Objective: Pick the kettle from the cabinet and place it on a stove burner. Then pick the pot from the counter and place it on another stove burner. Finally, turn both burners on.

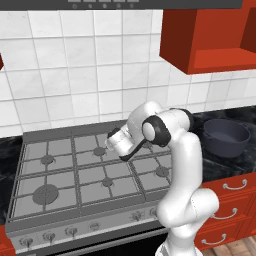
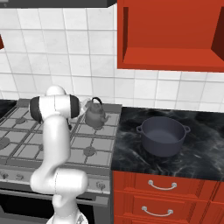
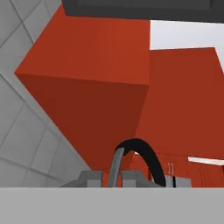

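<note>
Left: stove (image 1: 75, 175) with grey grates and a knob row (image 1: 50, 235) along the front edge. No flames seen, so the burners look off.

Centre: the arm (image 2: 54, 144) folds over the stove's right half. The kettle (image 2: 96, 114) is out of the cabinet and sits at the back right burner in the right base view; whether it rests on the grate or is just above it, can't tell. In the hand view its black handle (image 3: 144, 157) and thin grey handle support rise right at the bottom edge, so the gripper is on or just at the kettle. The fingertips themselves aren't clear in the frames, but the fingers are closed to a narrow gap, and judging by the handle's position they are probably clamped on the kettle handle. Not certain.

Right: the cabinet (image 2: 168, 57) niche is open-fronted with nothing visible inside. Below it the pot (image 2: 162, 134) sits upright on the black marble counter (image 2: 201, 153), well apart from the stove, untouched.

Progress: the kettle pick is done, and placement is done or almost done, with release pending. Left to do: let go of the kettle, fetch the pot, set it on another burner, turn two knobs. Roughly a third through, my estimate.
</note>
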Tool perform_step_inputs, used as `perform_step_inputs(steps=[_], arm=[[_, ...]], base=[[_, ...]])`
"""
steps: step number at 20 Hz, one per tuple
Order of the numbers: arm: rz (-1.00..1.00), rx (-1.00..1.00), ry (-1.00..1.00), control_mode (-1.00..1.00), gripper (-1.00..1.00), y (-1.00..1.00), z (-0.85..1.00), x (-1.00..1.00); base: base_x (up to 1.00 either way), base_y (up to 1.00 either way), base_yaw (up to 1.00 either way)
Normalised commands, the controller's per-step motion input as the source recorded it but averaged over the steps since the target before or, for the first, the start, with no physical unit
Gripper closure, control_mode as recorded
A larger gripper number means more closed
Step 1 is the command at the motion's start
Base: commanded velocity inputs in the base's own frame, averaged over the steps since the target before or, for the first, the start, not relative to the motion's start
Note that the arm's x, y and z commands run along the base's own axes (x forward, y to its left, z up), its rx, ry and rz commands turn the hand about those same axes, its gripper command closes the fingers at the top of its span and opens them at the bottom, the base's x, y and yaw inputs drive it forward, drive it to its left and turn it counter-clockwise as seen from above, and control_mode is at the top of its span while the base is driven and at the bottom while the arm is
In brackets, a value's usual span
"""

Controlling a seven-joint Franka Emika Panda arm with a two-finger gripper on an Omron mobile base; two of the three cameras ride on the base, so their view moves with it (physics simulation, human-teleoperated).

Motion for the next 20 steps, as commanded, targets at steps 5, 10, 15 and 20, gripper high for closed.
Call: perform_step_inputs(steps=[5,10,15,20], arm=[[0.00,0.00,-0.14,-1.00,1.00,-0.17,-0.39,0.12],[0.00,0.00,-0.12,-1.00,1.00,-0.16,-0.35,0.17],[0.00,0.00,-0.10,-1.00,1.00,-0.07,-0.32,0.20],[0.06,0.00,-0.08,-1.00,1.00,0.00,-0.28,0.20]], base=[[0.00,0.00,0.00],[0.00,0.00,0.00],[0.00,0.00,0.00],[0.00,0.00,0.00]])
